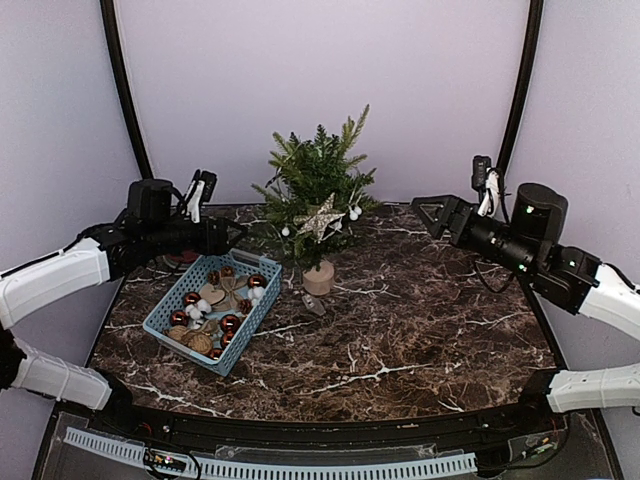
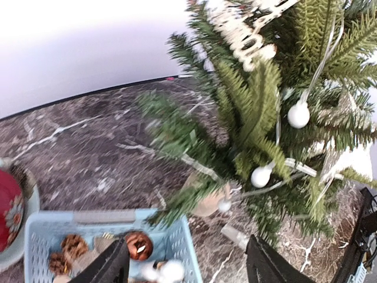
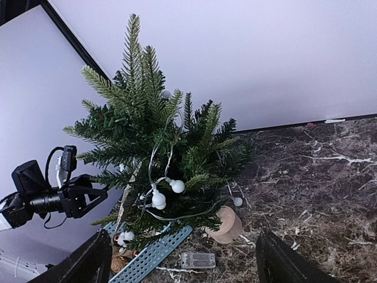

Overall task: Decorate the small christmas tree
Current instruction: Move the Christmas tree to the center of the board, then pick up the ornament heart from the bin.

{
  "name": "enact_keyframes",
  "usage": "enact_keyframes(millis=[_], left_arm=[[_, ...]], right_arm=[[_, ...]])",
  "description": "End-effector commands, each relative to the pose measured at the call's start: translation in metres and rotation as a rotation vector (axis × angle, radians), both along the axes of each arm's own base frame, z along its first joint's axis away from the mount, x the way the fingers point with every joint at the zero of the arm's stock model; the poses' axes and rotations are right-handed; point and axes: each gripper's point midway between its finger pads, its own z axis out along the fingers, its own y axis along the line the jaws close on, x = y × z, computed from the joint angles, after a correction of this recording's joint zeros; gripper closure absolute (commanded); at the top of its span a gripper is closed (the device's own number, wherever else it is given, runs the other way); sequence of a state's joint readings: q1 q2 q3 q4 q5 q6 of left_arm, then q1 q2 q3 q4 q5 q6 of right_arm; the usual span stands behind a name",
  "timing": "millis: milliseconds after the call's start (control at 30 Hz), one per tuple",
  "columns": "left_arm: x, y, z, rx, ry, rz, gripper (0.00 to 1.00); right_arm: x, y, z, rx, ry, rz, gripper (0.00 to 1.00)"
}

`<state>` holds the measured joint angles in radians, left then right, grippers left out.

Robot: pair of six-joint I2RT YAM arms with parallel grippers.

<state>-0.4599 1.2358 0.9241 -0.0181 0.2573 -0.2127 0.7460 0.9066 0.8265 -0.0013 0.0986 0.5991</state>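
Observation:
The small christmas tree [image 1: 315, 190] stands at the back middle of the table on a pale wooden base [image 1: 319, 278]. It carries a glittery star [image 1: 320, 217] and a string of white ball lights [image 1: 354, 212]. It also shows in the left wrist view [image 2: 259, 118] and the right wrist view [image 3: 159, 135]. My left gripper [image 1: 228, 236] is open and empty, level with the tree's left side, above the far end of the blue basket [image 1: 212, 308]. My right gripper [image 1: 432, 213] is open and empty, held in the air to the right of the tree.
The basket holds copper baubles, white balls, pine cones and twine ornaments. A clear battery box [image 1: 314, 305] lies in front of the tree base, also in the right wrist view [image 3: 197, 260]. A red item on a pale dish [image 2: 9, 212] sits left of the basket.

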Motion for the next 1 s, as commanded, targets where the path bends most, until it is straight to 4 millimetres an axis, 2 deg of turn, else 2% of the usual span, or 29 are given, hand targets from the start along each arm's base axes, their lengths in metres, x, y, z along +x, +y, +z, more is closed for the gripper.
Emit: enact_keyframes(millis=[0,167,300,567,800,967], left_arm=[[-0.023,0.039,-0.030,0.036,0.102,0.165,0.30],[-0.051,0.069,-0.079,0.115,0.286,0.285,0.35],[-0.053,0.090,-0.102,0.213,0.345,0.380,0.41],[-0.028,0.100,-0.140,0.420,0.405,0.420,0.58],[0.001,0.092,-0.148,0.526,0.360,0.369,0.63],[0.012,0.087,-0.163,0.582,0.369,0.336,0.69]], right_arm=[[-0.004,-0.008,0.012,0.028,-0.045,-0.014,0.14],[-0.004,-0.009,0.002,0.018,-0.020,-0.019,0.14],[-0.006,-0.009,-0.008,0.022,-0.004,-0.016,0.14],[-0.011,-0.015,-0.011,0.038,-0.004,-0.019,0.15],[-0.013,-0.019,-0.013,0.029,-0.006,-0.028,0.14],[-0.013,-0.019,-0.011,0.032,-0.010,-0.028,0.14]])
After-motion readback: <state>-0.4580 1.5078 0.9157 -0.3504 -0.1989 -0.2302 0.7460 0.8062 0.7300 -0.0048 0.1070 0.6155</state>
